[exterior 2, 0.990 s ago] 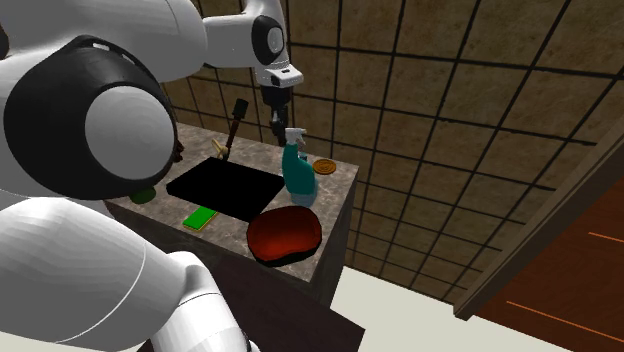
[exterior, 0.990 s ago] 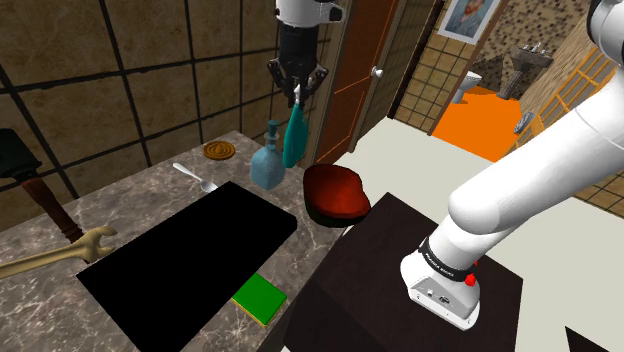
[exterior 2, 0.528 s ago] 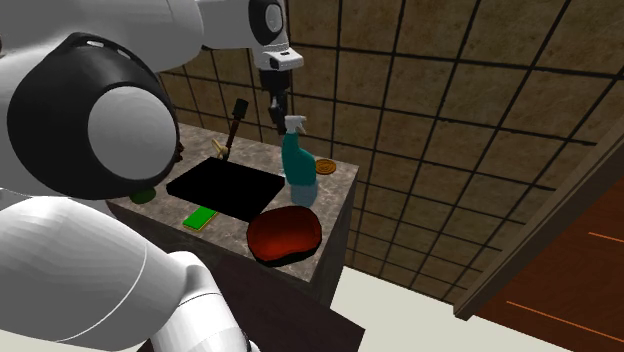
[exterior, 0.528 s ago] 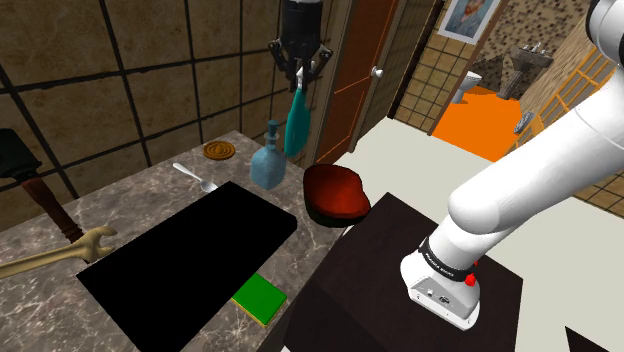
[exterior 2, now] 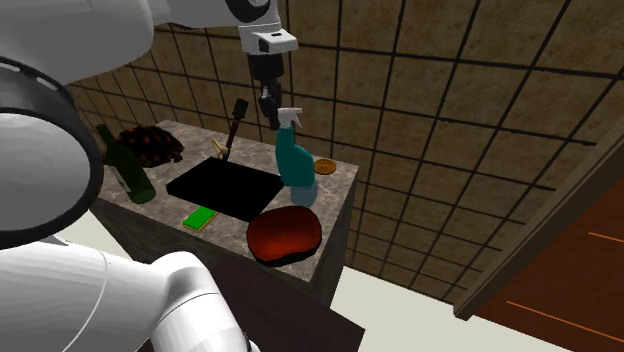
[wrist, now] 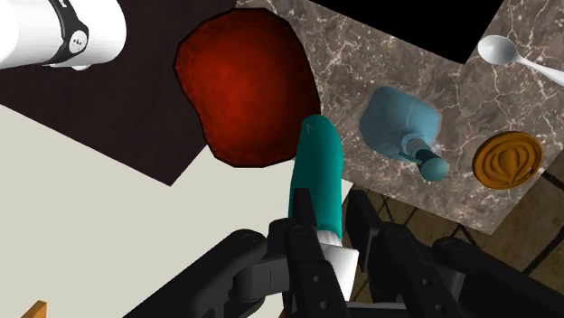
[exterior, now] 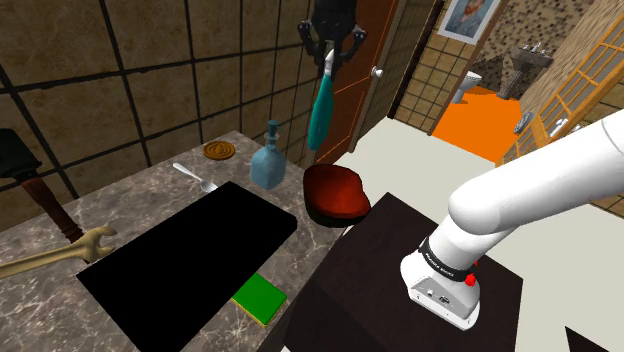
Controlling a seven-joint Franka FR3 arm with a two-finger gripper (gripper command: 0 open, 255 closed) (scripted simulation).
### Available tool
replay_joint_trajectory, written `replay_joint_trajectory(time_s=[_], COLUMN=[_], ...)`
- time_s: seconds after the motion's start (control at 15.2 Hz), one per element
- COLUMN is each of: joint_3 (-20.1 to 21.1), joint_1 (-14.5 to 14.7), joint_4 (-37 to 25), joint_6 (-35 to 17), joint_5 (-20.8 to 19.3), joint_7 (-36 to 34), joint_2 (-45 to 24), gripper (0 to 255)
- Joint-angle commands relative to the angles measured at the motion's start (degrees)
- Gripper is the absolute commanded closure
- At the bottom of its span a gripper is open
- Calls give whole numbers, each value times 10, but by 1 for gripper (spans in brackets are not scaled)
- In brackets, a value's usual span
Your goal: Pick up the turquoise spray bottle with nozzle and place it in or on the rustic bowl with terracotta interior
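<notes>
My gripper (exterior: 332, 52) is shut on the neck of the turquoise spray bottle (exterior: 321, 108), which hangs from it high above the counter. In the second exterior view the gripper (exterior 2: 270, 98) clasps the bottle (exterior 2: 291, 155) just beside its white nozzle. The dark bowl with a red-brown inside (exterior: 335, 192) sits at the counter's corner, below and slightly toward the shoulder view's right. Looking down along the gripper (wrist: 327, 246), the bottle (wrist: 318, 172) reaches to the rim of the bowl (wrist: 244, 86). The bowl (exterior 2: 284, 235) holds nothing.
A pale blue flask (exterior: 267, 162) stands near the bowl, with a brown disc (exterior: 219, 150) and a spoon (exterior: 193, 177) behind it. A black slab, a green sponge (exterior: 260, 298) and a green bottle (exterior 2: 126, 166) occupy the counter. Tiled wall behind.
The gripper has risen and shifted toward the shoulder view's right with the spray bottle, away from the pale blue flask and closer to above the bowl.
</notes>
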State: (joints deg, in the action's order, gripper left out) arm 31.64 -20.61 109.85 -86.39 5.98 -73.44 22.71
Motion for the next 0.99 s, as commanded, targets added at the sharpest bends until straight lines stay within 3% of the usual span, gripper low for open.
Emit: replay_joint_trajectory(time_s=[0.0, 0.4, 0.92], joint_3=[-19, -82, -77], joint_1=[5, 21, 29], joint_4=[15, 32, 113], joint_6=[21, 106, 49], joint_5=[10, 19, 28], joint_7=[18, 67, 69], joint_2=[37, 140, 165], gripper=[255, 255, 255])
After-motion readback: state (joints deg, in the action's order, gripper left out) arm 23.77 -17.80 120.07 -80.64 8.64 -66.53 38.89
